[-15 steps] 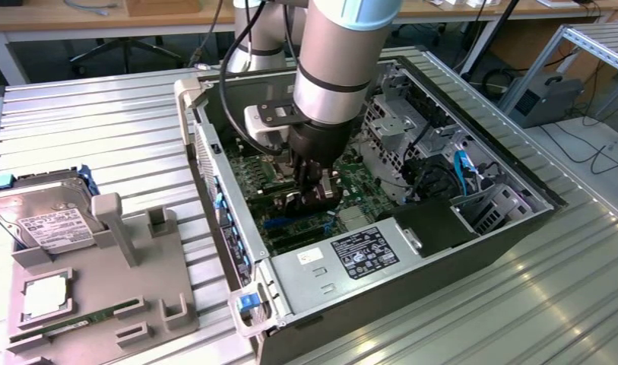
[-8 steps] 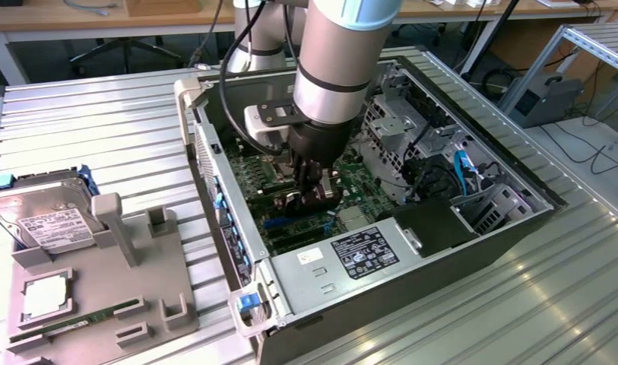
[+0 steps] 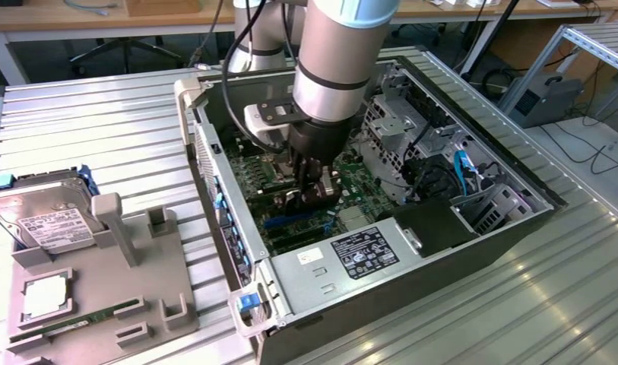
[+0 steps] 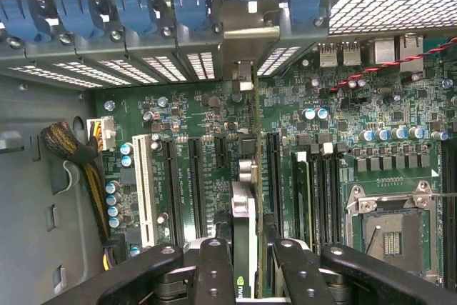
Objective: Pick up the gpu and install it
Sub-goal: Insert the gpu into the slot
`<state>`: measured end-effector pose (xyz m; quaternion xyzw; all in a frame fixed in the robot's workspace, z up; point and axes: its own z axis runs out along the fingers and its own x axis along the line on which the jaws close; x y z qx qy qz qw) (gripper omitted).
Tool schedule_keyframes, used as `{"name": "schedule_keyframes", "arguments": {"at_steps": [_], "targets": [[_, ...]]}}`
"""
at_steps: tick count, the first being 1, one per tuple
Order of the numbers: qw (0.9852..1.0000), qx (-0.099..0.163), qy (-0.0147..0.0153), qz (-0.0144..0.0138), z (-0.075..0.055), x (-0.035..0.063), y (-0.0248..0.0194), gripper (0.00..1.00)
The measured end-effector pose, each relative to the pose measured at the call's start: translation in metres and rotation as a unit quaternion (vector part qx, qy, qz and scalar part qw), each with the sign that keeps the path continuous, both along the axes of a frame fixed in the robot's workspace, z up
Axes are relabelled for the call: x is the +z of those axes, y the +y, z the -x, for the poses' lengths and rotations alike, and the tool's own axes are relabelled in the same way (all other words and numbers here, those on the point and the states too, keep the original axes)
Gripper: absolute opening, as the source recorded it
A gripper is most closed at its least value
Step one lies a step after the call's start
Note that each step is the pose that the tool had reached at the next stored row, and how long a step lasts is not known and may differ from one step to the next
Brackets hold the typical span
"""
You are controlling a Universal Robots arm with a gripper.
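"The gpu (image 4: 244,212), how did it look, and where was it?"

"It was a thin, flat, dark card seen edge-on, with a green strip along one edge and a silvery block on one face close to the claw. It stood on edge over the green circuit board (image 4: 207,112), running straight out from the claw (image 4: 246,262) to the row of blue plastic clips (image 4: 136,8) at the far wall. Its grey metal bracket (image 4: 246,30) sat at that far end, between two of the clips."

"And the claw?"

"It was clamped on the card, with one black finger (image 4: 214,266) pressed to each face at the near end."

"Was the card seated in a slot?"

"I could not tell. Long black slots (image 4: 194,176) lay just beside it on both sides, and one white slot (image 4: 145,191) lay further off."

"What held all this?"

"An open black and grey computer case (image 3: 420,304), lying on its side. The arm reached down into it, so the claw was inside. Near the claw in the same case sat a silver boxy power supply with a black label (image 3: 339,255), and a bare metal processor socket (image 4: 389,230) was on the board."

"Anything outside the case?"

"Well apart from the claw lay a grey moulded tray (image 3: 126,281). Its recesses held a silver hard drive with a white label (image 3: 50,220), a small square silver chip (image 3: 45,295) and a slim green memory stick (image 3: 75,323)."
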<state>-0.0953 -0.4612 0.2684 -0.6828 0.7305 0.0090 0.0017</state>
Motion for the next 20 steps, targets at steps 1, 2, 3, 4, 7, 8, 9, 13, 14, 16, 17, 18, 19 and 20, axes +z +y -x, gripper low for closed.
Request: {"name": "schedule_keyframes", "arguments": {"at_steps": [1, 2, 3, 4, 7, 8, 9, 13, 14, 16, 17, 18, 19, 20], "targets": [[1.0000, 0.000, 0.0000, 0.0000, 0.0000, 0.0000, 0.0001, 0.27], [1.0000, 0.000, 0.0000, 0.0000, 0.0000, 0.0000, 0.0001, 0.27], [1.0000, 0.000, 0.0000, 0.0000, 0.0000, 0.0000, 0.0001, 0.27], [1.0000, 0.000, 0.0000, 0.0000, 0.0000, -0.0001, 0.0001, 0.27], [0.9999, 0.013, 0.0000, 0.0000, 0.0000, -0.0003, 0.0005, 0.27], [0.9999, 0.015, 0.0000, 0.0002, 0.0000, -0.0003, 0.0006, 0.27], [0.9999, 0.015, 0.0000, 0.0003, 0.0000, -0.0009, 0.0009, 0.27], [0.9998, 0.017, 0.0001, 0.0006, 0.0015, -0.0071, 0.0021, 0.27], [0.9998, 0.017, 0.0000, 0.0006, 0.0027, -0.0079, 0.0022, 0.27], [0.9998, 0.017, -0.0002, 0.0005, 0.0033, -0.0064, 0.0022, 0.27], [0.9998, 0.017, -0.0008, 0.0004, 0.0034, -0.0057, 0.0022, 0.27], [0.9998, 0.019, -0.0010, 0.0005, 0.0034, -0.0056, 0.0023, 0.27], [0.9997, 0.023, -0.0009, 0.0005, 0.0034, -0.0055, 0.0022, 0.27], [0.9995, 0.031, -0.0009, 0.0006, 0.0034, -0.0055, 0.0022, 0.27]]}}
